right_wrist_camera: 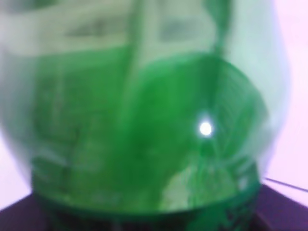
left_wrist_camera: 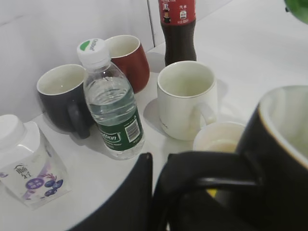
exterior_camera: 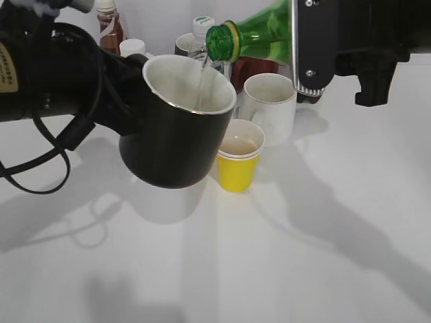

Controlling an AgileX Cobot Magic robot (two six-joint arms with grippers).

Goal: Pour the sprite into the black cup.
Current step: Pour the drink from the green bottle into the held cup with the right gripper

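Observation:
The black cup is held in the air at centre left, tilted toward the right, off-white inside. My left gripper is shut on its handle side; the cup also shows in the left wrist view at the right edge. The sprite is tipped nearly level at the top, its open mouth just above the cup's rim. A thin clear stream falls from it into the cup. My right gripper is shut on the bottle's body. The right wrist view is filled by blurred green bottle.
To the right of the black cup stand a yellow paper cup and a white mug. Behind are a clear water bottle, a dark mug, a dark red mug, a cola bottle and a small white bottle.

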